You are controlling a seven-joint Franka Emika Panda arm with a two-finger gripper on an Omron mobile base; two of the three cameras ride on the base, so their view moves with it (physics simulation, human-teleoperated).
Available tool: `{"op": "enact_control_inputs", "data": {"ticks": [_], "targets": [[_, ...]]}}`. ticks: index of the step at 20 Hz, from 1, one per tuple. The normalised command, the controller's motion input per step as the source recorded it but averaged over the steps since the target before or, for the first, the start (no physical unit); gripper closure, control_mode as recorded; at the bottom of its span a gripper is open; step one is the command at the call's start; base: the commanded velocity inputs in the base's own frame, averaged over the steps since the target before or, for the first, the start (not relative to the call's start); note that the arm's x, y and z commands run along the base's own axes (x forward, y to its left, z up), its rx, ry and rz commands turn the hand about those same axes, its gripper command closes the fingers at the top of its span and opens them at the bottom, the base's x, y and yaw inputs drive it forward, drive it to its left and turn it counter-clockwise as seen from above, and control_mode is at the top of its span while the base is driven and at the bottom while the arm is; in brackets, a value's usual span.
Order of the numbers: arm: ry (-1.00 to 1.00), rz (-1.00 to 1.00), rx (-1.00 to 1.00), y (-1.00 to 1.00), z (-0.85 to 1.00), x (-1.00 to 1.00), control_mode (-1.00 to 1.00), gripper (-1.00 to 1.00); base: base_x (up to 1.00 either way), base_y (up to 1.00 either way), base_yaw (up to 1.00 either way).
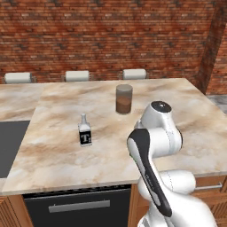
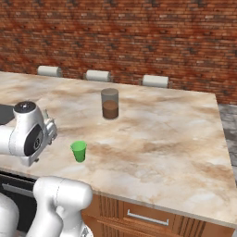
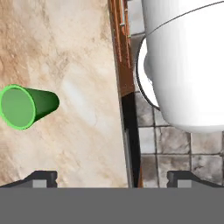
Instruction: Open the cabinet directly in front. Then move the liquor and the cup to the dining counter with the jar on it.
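The dining counter (image 1: 57, 155) has a beige veined marble top. On it stands the jar (image 1: 124, 99), clear glass with brown contents, also seen from the right (image 2: 110, 103). The liquor (image 1: 84, 131), a small pale bottle with a black label, stands upright left of my arm. The green cup (image 2: 78, 151) stands upright near the counter's front edge. My gripper (image 3: 113, 178) is open and empty, looking down over that front edge, with the cup (image 3: 26, 107) off to its left and apart from it. The cabinet is out of view.
Three pale chair backs (image 1: 77, 76) line the far side of the counter before a brick wall. A dark panel (image 1: 11, 142) lies in the top at the left. Below the front edge are a black appliance front (image 1: 80, 206), wooden drawers (image 2: 148, 217) and tiled floor (image 3: 175, 140).
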Motion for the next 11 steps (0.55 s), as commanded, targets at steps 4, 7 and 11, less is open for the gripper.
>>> {"op": "enact_control_inputs", "data": {"ticks": [4, 7, 11], "targets": [[-0.07, 0.03, 0.0, 0.16, 0.32, -0.32, -1.0, -1.0, 0.0, 0.0, 0.0], [-0.04, 0.05, 0.0, 0.22, 0.33, -0.24, -1.0, -1.0, 0.0, 0.0, 0.0], [-0.01, 0.06, -0.02, 0.27, 0.29, -0.15, -1.0, -1.0, 0.0, 0.0, 0.0]]}}
